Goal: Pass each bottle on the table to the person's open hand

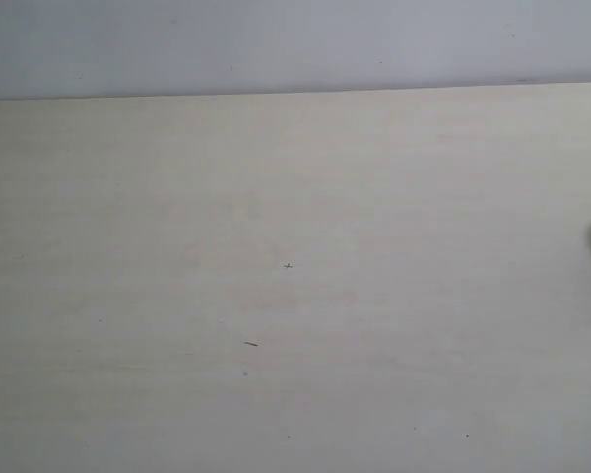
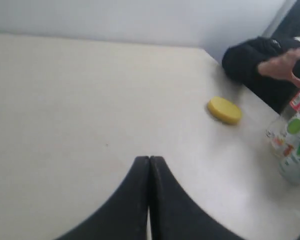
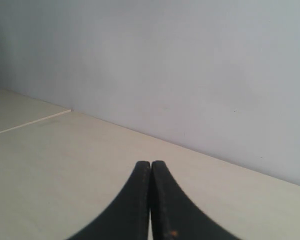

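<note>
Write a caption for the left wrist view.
Shut left gripper over the table, facing a flat round yellow object, bottles and the person's open hand.

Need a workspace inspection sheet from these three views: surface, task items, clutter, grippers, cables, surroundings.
Surface: table, pale wood-grain, with a few dark specks.
Job's things: bottles clustered and partly cut off, count unclear; person's open hand raised beyond them.
Clutter: a flat round yellow object.
Grippers: left gripper shut, empty; right gripper shut, empty.
Cables: nothing seen.
Surroundings: plain pale wall.
</note>
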`<state>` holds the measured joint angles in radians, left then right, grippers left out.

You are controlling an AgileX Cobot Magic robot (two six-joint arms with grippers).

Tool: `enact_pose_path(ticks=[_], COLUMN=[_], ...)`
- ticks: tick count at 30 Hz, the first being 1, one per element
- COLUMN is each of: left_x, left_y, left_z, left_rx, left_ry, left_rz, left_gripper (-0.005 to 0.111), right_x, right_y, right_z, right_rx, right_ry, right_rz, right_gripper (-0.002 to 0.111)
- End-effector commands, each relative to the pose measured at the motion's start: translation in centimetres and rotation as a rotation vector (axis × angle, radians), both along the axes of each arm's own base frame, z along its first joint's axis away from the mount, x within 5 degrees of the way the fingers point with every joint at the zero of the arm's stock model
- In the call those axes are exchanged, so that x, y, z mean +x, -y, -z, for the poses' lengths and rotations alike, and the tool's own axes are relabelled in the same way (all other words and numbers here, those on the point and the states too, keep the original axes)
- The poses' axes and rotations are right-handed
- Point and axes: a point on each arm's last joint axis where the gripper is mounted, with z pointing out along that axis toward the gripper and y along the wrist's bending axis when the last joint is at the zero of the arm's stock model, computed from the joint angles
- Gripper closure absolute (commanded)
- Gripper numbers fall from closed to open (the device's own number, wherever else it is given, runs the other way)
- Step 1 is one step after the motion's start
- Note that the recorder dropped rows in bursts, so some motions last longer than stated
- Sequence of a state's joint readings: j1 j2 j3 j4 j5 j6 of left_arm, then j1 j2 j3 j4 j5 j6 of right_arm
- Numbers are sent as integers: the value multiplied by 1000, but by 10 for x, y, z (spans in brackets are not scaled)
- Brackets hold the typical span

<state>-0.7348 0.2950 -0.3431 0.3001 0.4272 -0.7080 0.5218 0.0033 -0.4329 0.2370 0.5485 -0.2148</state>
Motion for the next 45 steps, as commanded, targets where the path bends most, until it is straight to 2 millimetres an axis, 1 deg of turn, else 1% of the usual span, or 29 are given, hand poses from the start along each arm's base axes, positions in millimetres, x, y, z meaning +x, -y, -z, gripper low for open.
enact_pose_path(ticks=[1,2,4,6,9,13,20,23,24,28,30,35,45], left_x=[-12,-17,-20,-17,-11,-7,-6,-6,-6,-7,-7,-6,-6], left_y=[-26,-34,-40,-40,-36,-35,-31,-31,-31,-29,-29,-32,-35], left_z=[6,11,19,27,41,62,66,66,68,68,68,68,67], left_rx=[16,21,35,66,90,119,98,126,143,297,313,274,261], left_ry=[162,213,246,280,360,324,362,366,354,419,426,400,395], left_rz=[-200,-281,-370,-416,-416,-410,-379,-373,-372,-320,-319,-371,-446], left_gripper=[107,107,107,107,107,107,107,107,107,107,107,107,107], right_x=[1,1,1,1,1,1,1,1,1,1,1,1,1], right_y=[0,0,0,0,0,0,0,0,0,0,0,0,0], right_z=[1,1,1,1,1,1,1,1,1,1,1,1,1], right_rx=[7,7,7,7,7,7,7,7,7,6,6,6,6], right_ry=[5,5,5,5,8,8,8,8,8,7,7,7,7], right_rz=[2,2,2,2,3,3,3,3,3,2,2,2,2], right_gripper=[108,108,108,108,108,108,108,108,108,108,108,108,108])
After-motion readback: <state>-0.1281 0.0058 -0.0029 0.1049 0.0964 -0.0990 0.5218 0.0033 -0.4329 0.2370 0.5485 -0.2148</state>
